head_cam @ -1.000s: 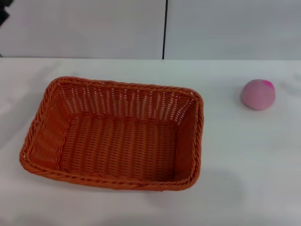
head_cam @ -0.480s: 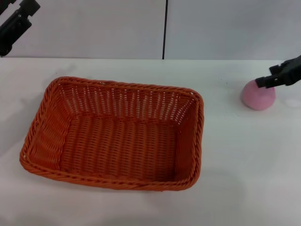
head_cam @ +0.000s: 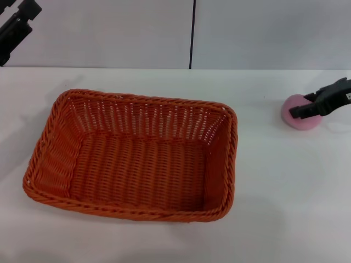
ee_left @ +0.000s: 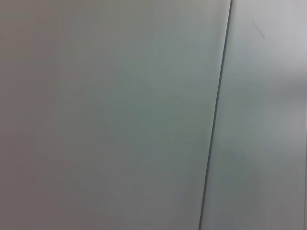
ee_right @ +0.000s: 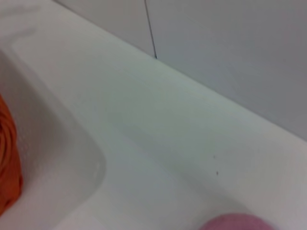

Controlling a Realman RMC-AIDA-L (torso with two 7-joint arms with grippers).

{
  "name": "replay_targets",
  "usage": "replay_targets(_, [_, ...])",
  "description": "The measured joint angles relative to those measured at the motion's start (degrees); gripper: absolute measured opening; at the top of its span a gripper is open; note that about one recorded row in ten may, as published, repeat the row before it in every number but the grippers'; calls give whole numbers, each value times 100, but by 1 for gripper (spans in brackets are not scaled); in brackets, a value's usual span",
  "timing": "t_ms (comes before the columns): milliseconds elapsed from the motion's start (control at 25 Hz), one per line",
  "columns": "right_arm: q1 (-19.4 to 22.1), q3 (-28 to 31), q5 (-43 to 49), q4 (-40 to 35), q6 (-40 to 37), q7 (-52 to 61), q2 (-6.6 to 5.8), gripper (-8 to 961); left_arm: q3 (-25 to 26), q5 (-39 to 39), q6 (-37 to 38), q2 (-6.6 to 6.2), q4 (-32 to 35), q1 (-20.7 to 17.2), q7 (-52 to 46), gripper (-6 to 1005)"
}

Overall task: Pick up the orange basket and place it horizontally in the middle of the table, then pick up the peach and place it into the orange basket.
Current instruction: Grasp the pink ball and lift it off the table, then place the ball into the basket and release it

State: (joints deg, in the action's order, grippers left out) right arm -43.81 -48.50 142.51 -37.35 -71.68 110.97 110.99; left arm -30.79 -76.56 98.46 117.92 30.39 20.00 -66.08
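The orange basket [head_cam: 131,156] lies flat on the white table [head_cam: 285,186], left of centre, its long side across my view and nothing inside it. The pale pink peach [head_cam: 301,123] rests on the table at the far right. My right gripper [head_cam: 305,106] reaches in from the right edge and lies across the top of the peach, hiding its upper part. In the right wrist view the peach [ee_right: 235,223] shows just below the camera, with a corner of the basket [ee_right: 7,182] farther off. My left gripper [head_cam: 16,27] hangs high at the back left, away from the basket.
A grey wall with a dark vertical seam [head_cam: 192,33] rises behind the table's back edge. The left wrist view shows only that wall and the seam [ee_left: 216,120]. Bare tabletop lies between the basket and the peach.
My right arm has come into view over the last second. The right gripper has dropped and moved left onto the peach. The basket and the peach have not moved.
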Motion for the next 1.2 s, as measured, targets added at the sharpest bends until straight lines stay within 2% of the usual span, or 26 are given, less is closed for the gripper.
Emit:
replay_targets(240, [38,-12,168,-9,29,-37,59,544,-44,-24,-148,3,2,133,0,695])
replay_targets(480, [76,19,172,-109,2,-39,72,331,-56,-36,-183,3,2,181,2,696])
replay_targets(720, [262,194,-87,-625,-305,-15,128,276,-58,-42,-184,4,2,170,4,696])
replay_targets(840, [557,519,-913,-1226,-549,-16,223,252,-58,-43,-183,3,2,129,6,696])
replay_targets(920, [709,554,-1594,-1496,-751,-70,228,238,-58,-44,-184,4,2,118,6,696])
replay_targets(960, [709,554,-1594,-1496,-751,-70,228,232,-58,-43,-183,3,2,107,7,696])
replay_targets(1000, [836,543,-2270,-1725,-944,-162,228,226,-58,-43,-183,3,2,107,7,696])
replay_targets(1040, [836,543,-2270,-1725,-944,-162,228,220,-58,-43,-183,3,2,107,7,696])
replay_targets(1160, [887,513,-3220,-1879,-1349,-500,247,203,-58,-43,-183,3,-12,97,11,696])
replay_targets(1200, [758,454,-3629,-1828,-1677,-750,259,197,-59,-44,-184,3,-93,93,46,696])
